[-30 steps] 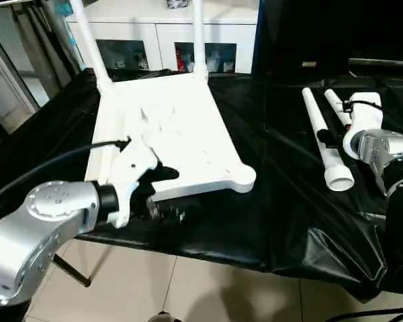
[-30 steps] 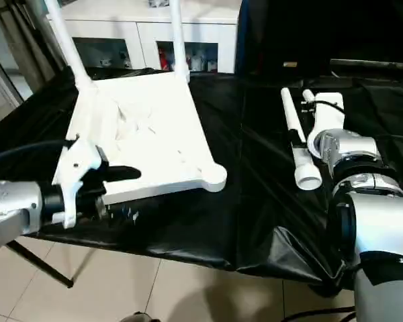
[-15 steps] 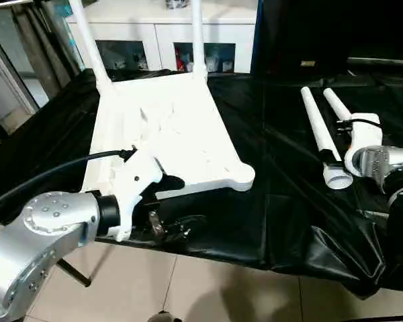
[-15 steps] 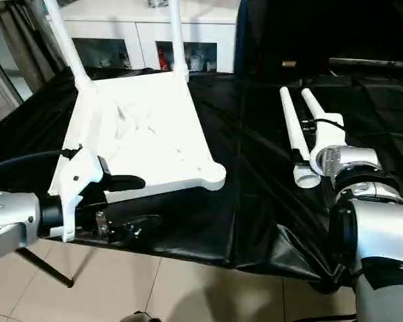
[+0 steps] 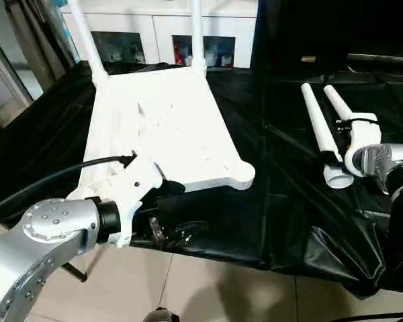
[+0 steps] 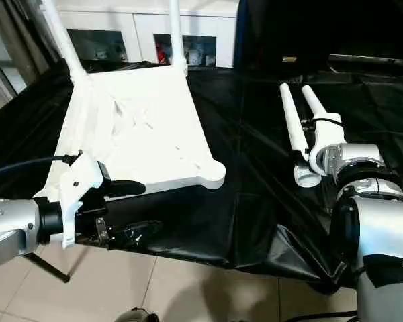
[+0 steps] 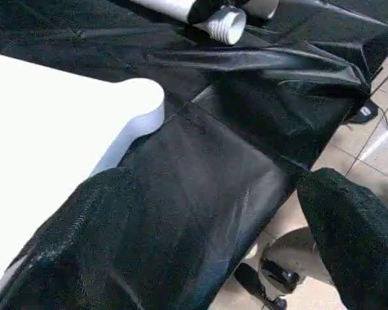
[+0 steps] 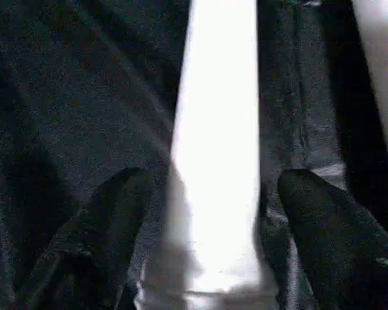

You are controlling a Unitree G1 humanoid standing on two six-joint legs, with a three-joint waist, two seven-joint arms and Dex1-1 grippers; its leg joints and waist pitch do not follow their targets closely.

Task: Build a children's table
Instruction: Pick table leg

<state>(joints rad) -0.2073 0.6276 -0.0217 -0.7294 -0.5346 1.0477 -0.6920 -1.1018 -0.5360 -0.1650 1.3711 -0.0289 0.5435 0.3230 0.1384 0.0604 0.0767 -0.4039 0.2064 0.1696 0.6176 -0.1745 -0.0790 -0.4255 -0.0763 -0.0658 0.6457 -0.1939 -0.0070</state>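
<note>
1. The children's table [image 5: 162,124] lies upside down on the tabletop [image 5: 282,215], which is draped in black cloth. Its ribbed underside faces up, and two white legs already stand up from the far corners.

2. Two loose legs lie side by side on the cloth to my right, well apart from the table. The nearer loose leg [image 5: 320,131] has its wide open end towards me.

3. My left tool [image 7: 213,213] is wide open and holds nothing. It hangs at the near edge of the tabletop, just beside the table's near side. One finger [image 6: 124,189] is close to the white rim; I cannot tell whether it touches.

4. My right tool [image 8: 213,213] straddles the nearer loose leg close to its wide end, a finger [image 8: 97,226] on each side. Gaps show between the fingers and the tube, so I judge it not yet gripped.

5. Handling, as I judge it: the legs are hollow plastic tubes, so light and stiff but smooth and round. A leg may roll on the cloth or twist in a loose grip.

6. The leg tapers, so I would take hold near the wide end, square across it, where I already stand.

7. The top is light as well and could slide on the slick cloth when a leg is pressed into its near corner socket [image 5: 244,176]. My free left tool is well placed to steady that near edge.
</note>
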